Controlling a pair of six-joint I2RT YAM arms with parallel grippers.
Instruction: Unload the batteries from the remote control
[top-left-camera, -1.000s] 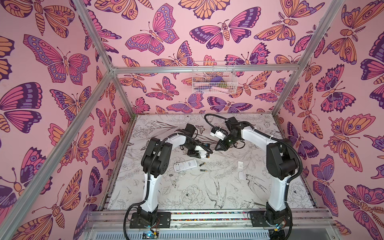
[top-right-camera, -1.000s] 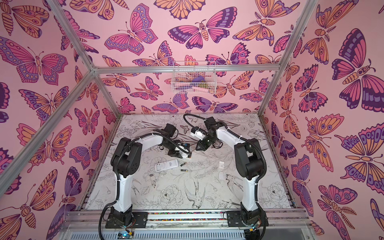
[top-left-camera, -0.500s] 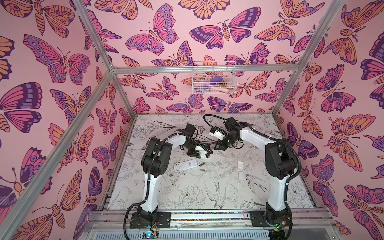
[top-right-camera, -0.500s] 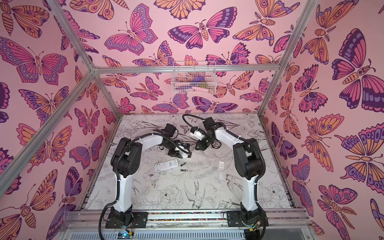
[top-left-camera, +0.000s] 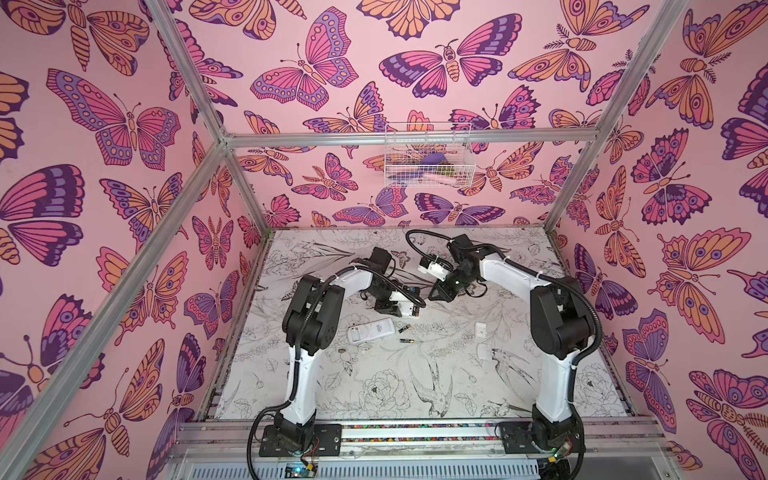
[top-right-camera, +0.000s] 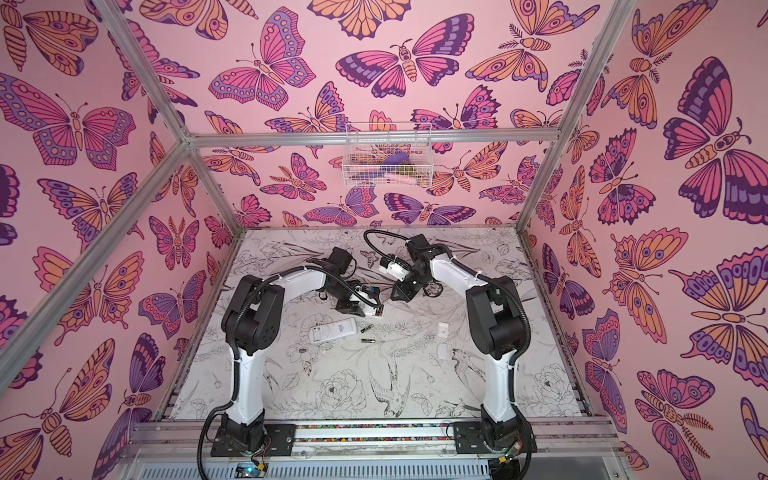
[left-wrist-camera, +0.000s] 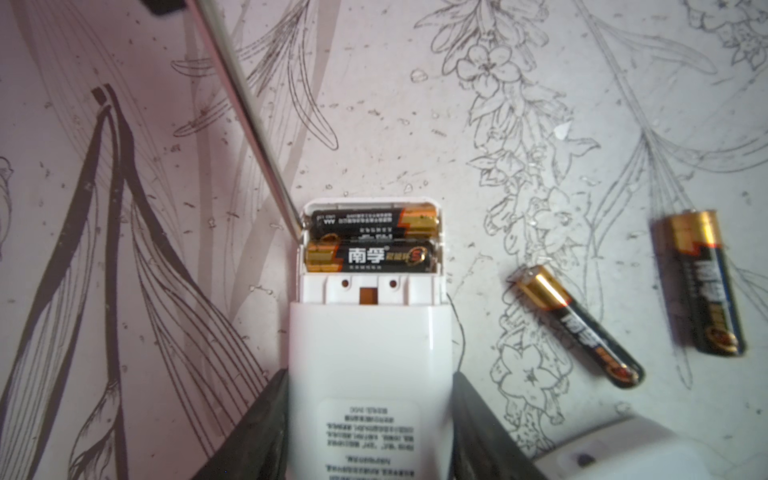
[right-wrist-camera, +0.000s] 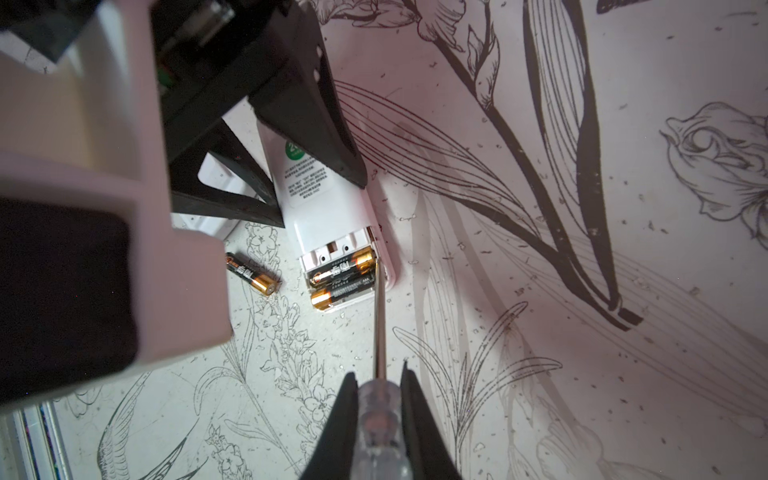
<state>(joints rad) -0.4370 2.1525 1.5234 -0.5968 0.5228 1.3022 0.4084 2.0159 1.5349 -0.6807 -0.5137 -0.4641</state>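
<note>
Left wrist: left tool (left-wrist-camera: 370, 419) gripping remote (left-wrist-camera: 368, 353); 2 batteries (left-wrist-camera: 374, 257) sitting in open bay (left-wrist-camera: 370, 286), 2 loose batteries (left-wrist-camera: 577, 326) lying on tabletop (left-wrist-camera: 415, 124) (nr remote). Right tool (right-wrist-camera: 379, 399) clamping screwdriver (right-wrist-camera: 379, 332), w/ tip at bay edge.

This is a robotics lab test cell: an aluminium frame (top-left-camera: 411, 138) carries pink butterfly-print walls (top-left-camera: 124, 124) around a flower-printed tabletop (top-left-camera: 457, 386), the left arm (top-left-camera: 303, 386) and the right arm (top-left-camera: 555, 386) are bolted to a metal rail (top-left-camera: 415, 430) at the front, and a wire basket (top-left-camera: 428, 156) hangs on the back wall.
</note>
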